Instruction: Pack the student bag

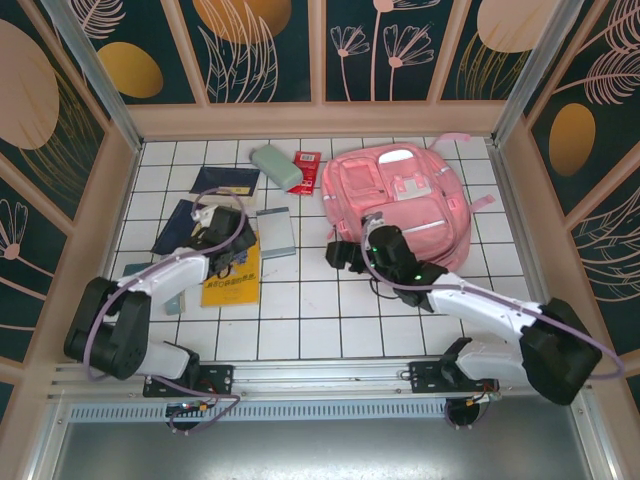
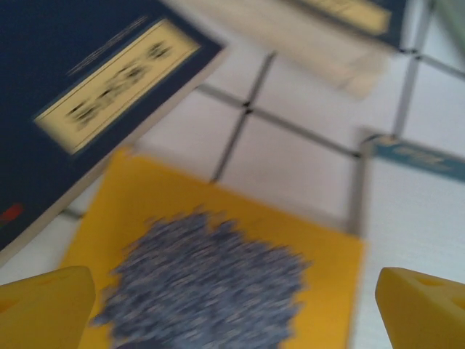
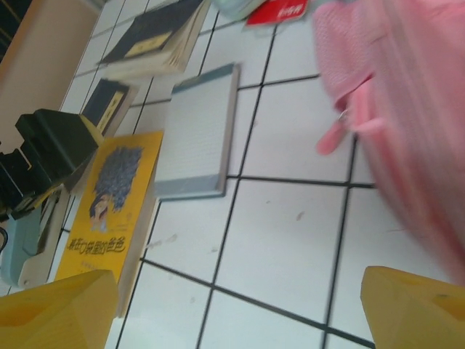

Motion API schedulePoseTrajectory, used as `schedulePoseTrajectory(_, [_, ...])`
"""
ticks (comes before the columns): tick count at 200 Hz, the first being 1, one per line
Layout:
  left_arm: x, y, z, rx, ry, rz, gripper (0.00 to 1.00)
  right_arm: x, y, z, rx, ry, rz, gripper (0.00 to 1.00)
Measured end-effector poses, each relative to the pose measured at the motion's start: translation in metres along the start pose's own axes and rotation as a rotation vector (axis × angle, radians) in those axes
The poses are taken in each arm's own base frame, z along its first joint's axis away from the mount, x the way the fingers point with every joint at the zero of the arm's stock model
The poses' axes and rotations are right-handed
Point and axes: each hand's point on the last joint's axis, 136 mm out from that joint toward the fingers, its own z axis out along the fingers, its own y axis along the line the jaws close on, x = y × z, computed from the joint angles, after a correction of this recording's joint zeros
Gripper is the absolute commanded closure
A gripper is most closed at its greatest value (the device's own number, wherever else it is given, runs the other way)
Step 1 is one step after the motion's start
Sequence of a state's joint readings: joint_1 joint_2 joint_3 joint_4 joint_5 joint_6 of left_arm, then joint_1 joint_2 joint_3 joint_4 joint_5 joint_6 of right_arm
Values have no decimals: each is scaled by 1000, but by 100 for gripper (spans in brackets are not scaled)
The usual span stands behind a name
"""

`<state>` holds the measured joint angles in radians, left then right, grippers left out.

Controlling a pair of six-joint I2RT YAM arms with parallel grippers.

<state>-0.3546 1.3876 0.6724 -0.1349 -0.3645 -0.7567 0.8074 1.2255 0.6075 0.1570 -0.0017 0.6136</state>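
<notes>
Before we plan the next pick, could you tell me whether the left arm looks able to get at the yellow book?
Probably yes: the left gripper hangs open just above the yellow book, with nothing between it and the cover.

The right gripper [image 3: 236, 309], jaws spread wide, over the tiled table [image 3: 283, 233]: yellow book [image 3: 109, 203] left, grey notepad [image 3: 197, 134] centre, student bag [image 3: 407, 123] right.
</notes>
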Motion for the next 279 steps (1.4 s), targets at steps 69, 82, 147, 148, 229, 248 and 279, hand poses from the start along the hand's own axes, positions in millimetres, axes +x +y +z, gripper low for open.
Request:
schedulePoseTrajectory(69, [47, 68, -4, -47, 61, -149, 1, 50, 65, 82, -80, 158, -50, 44])
schedulePoseTrajectory(82, [54, 69, -2, -38, 82, -161, 1, 56, 72, 94, -81, 175, -54, 45])
schedulePoseTrajectory(147, [50, 58, 4, 89, 29, -209, 11, 73, 67, 124, -40, 223, -38, 53])
schedulePoseTrajectory(148, [50, 58, 4, 92, 28, -210, 11, 73, 67, 124, -39, 223, -38, 54])
schedulePoseTrajectory(229, [69, -12, -20, 487, 120, -190, 13, 76, 67, 154, -14, 252, -35, 60])
schedulePoseTrajectory(248, [75, -18, -25, 519, 152, -180, 12, 76, 66, 161, 1, 259, -35, 64])
schedulePoseTrajectory(279, [77, -18, -26, 514, 159, -176, 12, 73, 65, 167, 26, 256, -39, 63])
